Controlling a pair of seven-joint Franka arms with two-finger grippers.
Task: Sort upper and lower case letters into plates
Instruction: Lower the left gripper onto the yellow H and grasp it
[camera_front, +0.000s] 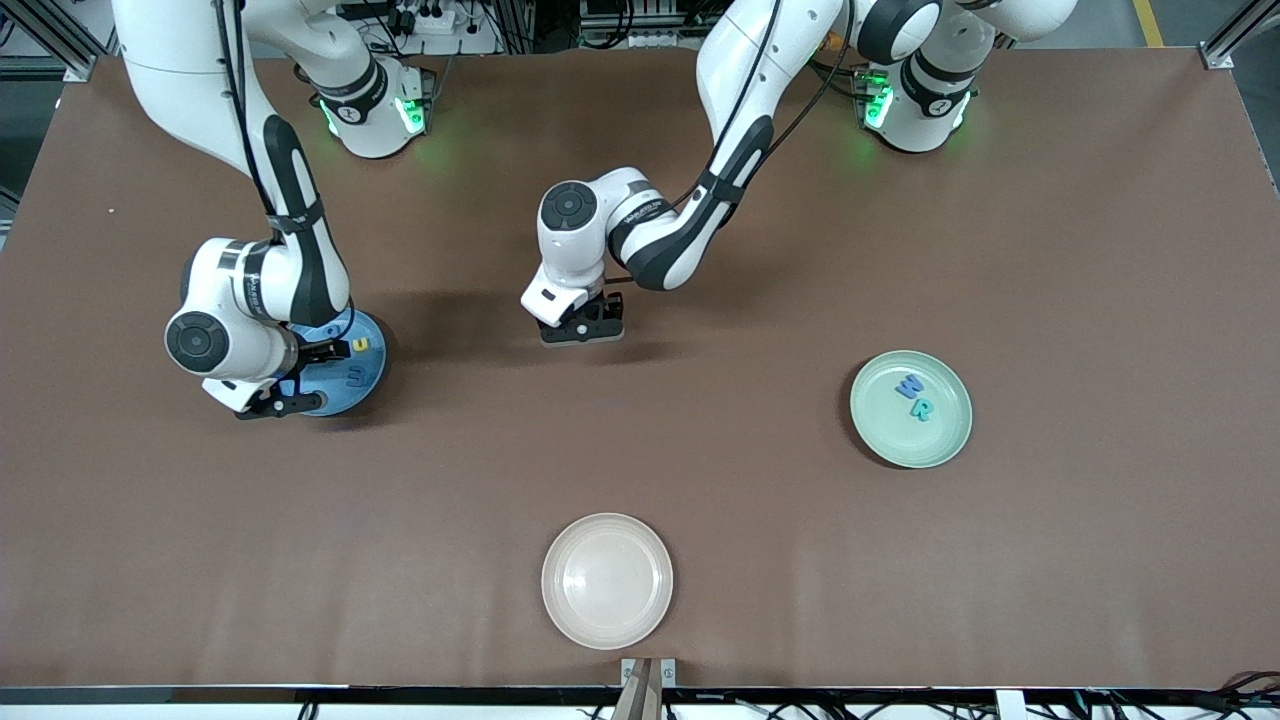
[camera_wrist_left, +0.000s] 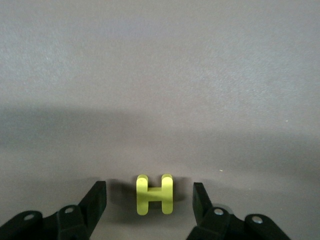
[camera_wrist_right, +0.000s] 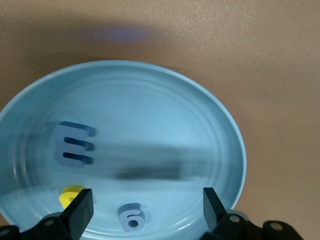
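My left gripper (camera_front: 585, 325) is low over the table's middle, open, its fingers (camera_wrist_left: 95, 202) on either side of a yellow H (camera_wrist_left: 155, 194) that lies flat on the table and is hidden in the front view. My right gripper (camera_front: 298, 382) hangs open over the bright blue plate (camera_front: 372, 372). That plate (camera_wrist_right: 200, 130) holds a blue m (camera_wrist_right: 74, 145), a yellow letter (camera_wrist_right: 70, 196) partly hidden by a finger, and a blue g (camera_wrist_right: 131, 216) between the open fingers (camera_wrist_right: 212, 205). The mint green plate (camera_front: 940, 440) holds a blue W (camera_front: 908, 387) and a teal R (camera_front: 922, 408).
A cream plate (camera_front: 607, 580) with nothing in it sits near the table's front edge, nearer to the front camera than my left gripper. The green plate lies toward the left arm's end, the blue plate toward the right arm's end. The brown table (camera_front: 760, 500) spreads between them.
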